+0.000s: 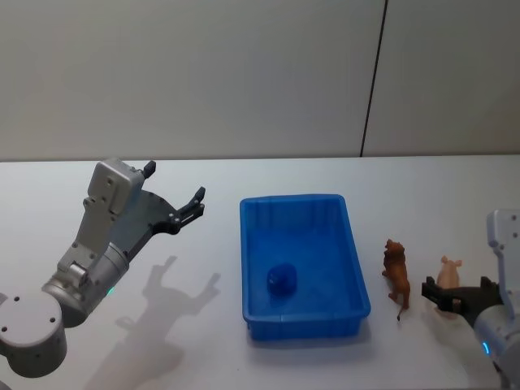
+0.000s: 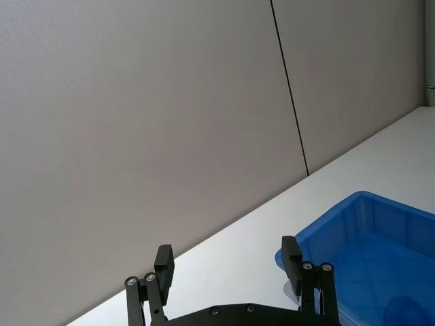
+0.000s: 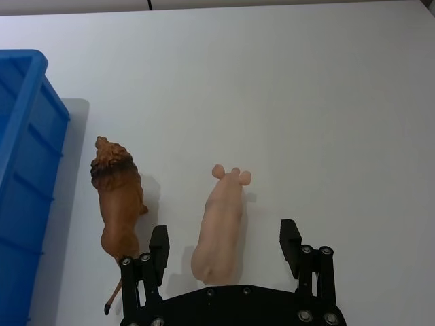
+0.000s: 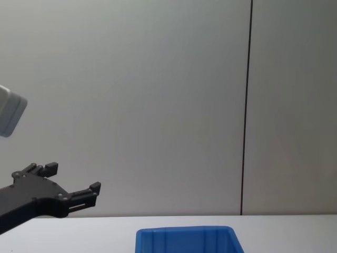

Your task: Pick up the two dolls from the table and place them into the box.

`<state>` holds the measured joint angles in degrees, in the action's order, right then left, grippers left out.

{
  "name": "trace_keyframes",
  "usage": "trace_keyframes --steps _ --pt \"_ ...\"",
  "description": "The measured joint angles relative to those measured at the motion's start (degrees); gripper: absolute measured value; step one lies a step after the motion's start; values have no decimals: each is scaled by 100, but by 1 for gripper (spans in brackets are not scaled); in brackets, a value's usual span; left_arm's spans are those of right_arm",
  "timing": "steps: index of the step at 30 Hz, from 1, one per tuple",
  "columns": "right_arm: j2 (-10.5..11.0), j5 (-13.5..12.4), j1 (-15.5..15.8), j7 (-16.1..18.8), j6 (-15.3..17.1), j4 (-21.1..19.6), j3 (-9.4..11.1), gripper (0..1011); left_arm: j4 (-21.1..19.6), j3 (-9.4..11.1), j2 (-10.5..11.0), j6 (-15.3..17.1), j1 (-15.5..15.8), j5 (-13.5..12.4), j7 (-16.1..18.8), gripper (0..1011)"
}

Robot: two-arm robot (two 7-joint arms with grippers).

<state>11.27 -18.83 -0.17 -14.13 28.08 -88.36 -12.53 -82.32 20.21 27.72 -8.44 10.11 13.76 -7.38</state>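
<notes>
I am holding my right tool [image 1: 457,284] [image 3: 225,231] low over the near right part of the tabletop [image 1: 203,325], its fingers [image 3: 160,244] spread wide apart. The pink pig doll [image 1: 449,270] [image 3: 221,231] is lying between them with clear tabletop on either side, its rear end toward my wrist and its head pointing away. I cannot tell whether the fingertips are touching the tabletop.

The brown lion doll [image 1: 396,272] [image 3: 121,204] is lying just beside the pig doll, outside my fingers, between the pig doll and the right wall of the box [image 1: 244,260] [image 3: 27,170]. The box is sitting at the middle of the tabletop with a small blue thing [image 1: 282,279] on its floor.

I am keeping my left tool [image 1: 175,183] [image 2: 228,250] [image 4: 73,177] raised above the tabletop to the left of the box, fingers apart and gripping nothing.
</notes>
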Motion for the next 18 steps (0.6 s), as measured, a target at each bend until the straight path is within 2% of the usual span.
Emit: trace_keyframes --steps 18 --pt "-182 124 -280 77 -100 583 14 1001 0 0 0 0 0 0 0 1001"
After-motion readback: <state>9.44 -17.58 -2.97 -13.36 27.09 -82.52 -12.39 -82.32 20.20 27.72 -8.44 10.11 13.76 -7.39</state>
